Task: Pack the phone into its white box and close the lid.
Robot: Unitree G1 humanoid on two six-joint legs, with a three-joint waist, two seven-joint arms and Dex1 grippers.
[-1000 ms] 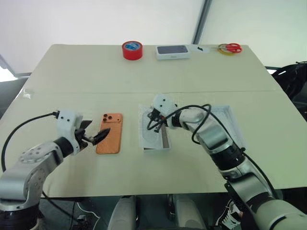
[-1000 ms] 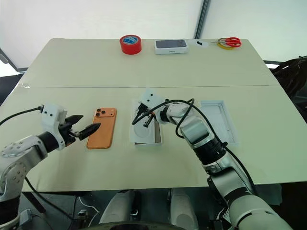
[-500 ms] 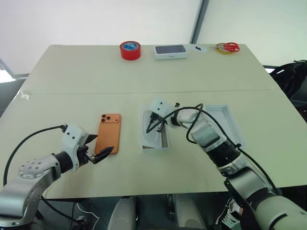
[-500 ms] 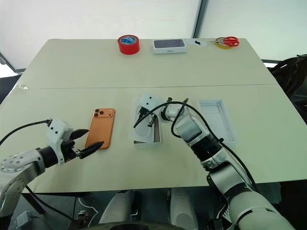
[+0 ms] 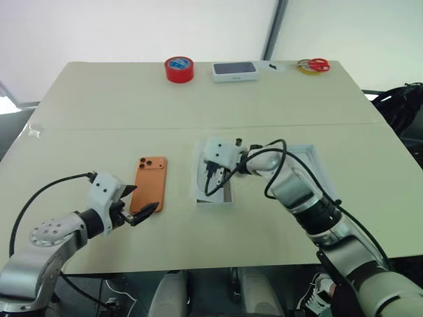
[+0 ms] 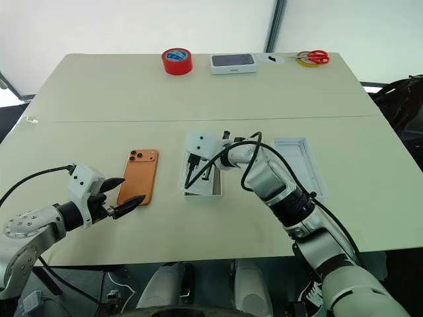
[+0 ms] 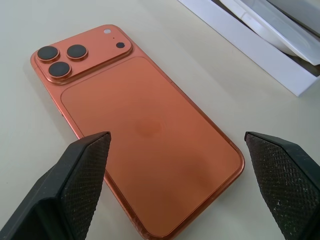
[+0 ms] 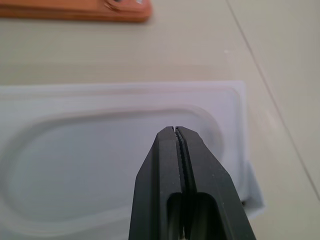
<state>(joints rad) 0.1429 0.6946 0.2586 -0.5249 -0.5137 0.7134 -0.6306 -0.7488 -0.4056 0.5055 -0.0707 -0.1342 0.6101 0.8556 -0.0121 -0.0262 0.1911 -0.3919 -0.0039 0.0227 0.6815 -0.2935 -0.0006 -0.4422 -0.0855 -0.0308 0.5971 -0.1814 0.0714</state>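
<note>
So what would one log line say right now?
left pincer: open, over phone | right pincer: shut, above insert in white box

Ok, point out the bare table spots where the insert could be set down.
Free: the wide strip between the red tape row and the phone, and the near edge ahead of the white box. Crowded: the middle, where phone, box, lid and both pincers sit close together.

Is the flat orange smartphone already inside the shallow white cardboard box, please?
Not yet. The flat orange smartphone lies camera-side up on the beige table, apart from the shallow white cardboard box, whose white insert sits in it.
</note>
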